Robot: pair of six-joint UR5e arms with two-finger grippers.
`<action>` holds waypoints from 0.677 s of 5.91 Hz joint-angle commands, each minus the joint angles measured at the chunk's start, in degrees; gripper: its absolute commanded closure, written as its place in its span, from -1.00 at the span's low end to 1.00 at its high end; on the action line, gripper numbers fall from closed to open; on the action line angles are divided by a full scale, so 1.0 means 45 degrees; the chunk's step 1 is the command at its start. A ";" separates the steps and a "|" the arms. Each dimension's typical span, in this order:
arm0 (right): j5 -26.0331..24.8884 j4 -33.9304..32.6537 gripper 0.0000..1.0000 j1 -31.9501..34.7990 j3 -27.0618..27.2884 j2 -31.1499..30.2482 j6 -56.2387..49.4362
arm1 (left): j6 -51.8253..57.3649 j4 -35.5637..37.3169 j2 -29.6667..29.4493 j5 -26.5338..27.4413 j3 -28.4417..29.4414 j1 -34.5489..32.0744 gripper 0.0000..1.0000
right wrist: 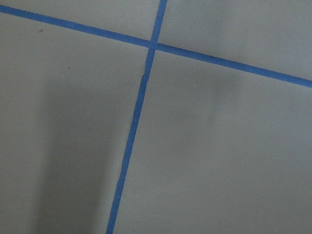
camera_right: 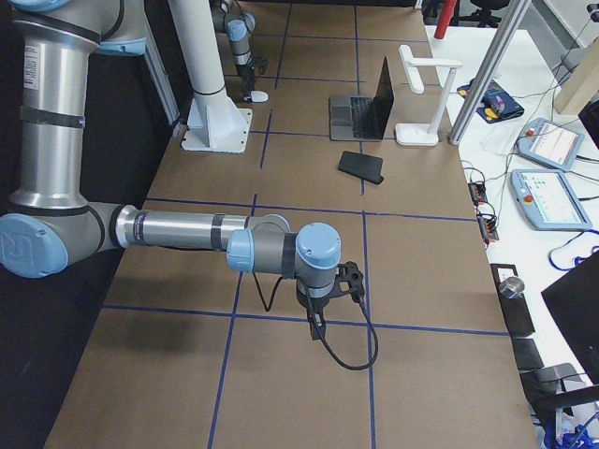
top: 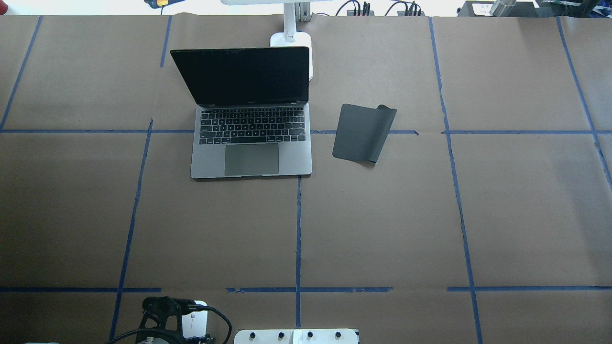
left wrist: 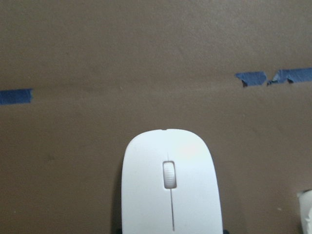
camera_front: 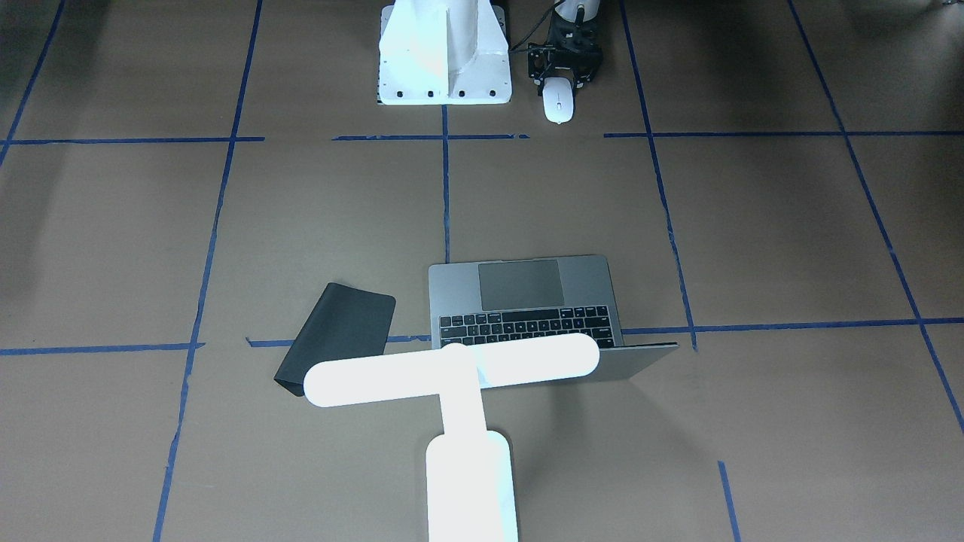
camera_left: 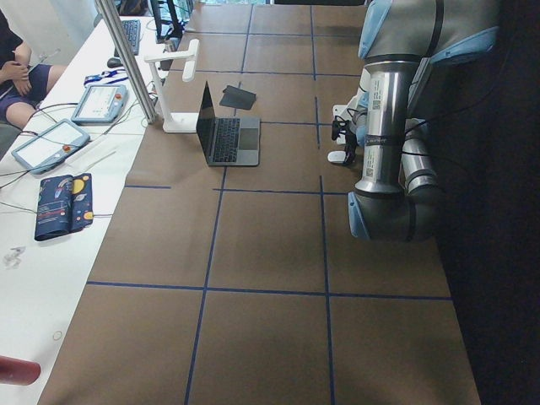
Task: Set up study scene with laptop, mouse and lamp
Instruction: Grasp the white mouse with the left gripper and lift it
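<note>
The white mouse [camera_front: 559, 104] lies on the brown table close to the robot's base, and it fills the lower middle of the left wrist view [left wrist: 170, 185]. My left gripper [camera_front: 562, 75] stands over its rear end, with dark finger edges against both its sides, shut on it. The grey laptop [top: 251, 143] stands open mid-table, its screen towards the robot. The glowing white lamp [camera_front: 452, 369] stands just behind the laptop's lid. My right gripper [camera_right: 335, 281] hangs over bare table far to the right. It is open.
A black soft pad [top: 362, 133] lies to the right of the laptop, one corner curled up. The white bolted pedestal [camera_front: 444, 60] stands beside the mouse. Blue tape lines cross the brown paper. Tablets and cables lie on the far white bench [camera_right: 547, 150].
</note>
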 commanded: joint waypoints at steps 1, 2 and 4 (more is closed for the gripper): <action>0.0000 0.0000 -1.00 0.0000 0.0002 0.0000 0.0006 | 0.0000 0.0025 -0.0012 -0.0015 -0.0009 -0.0084 -0.53; 0.0000 0.0000 -1.00 0.0000 0.0002 0.0019 0.0007 | 0.0000 0.0025 -0.0012 -0.0015 -0.0009 -0.0104 -0.32; 0.0000 0.0000 -1.00 0.0000 0.0022 0.0020 0.0007 | 0.0000 0.0025 -0.0012 -0.0034 -0.0280 -0.0181 0.30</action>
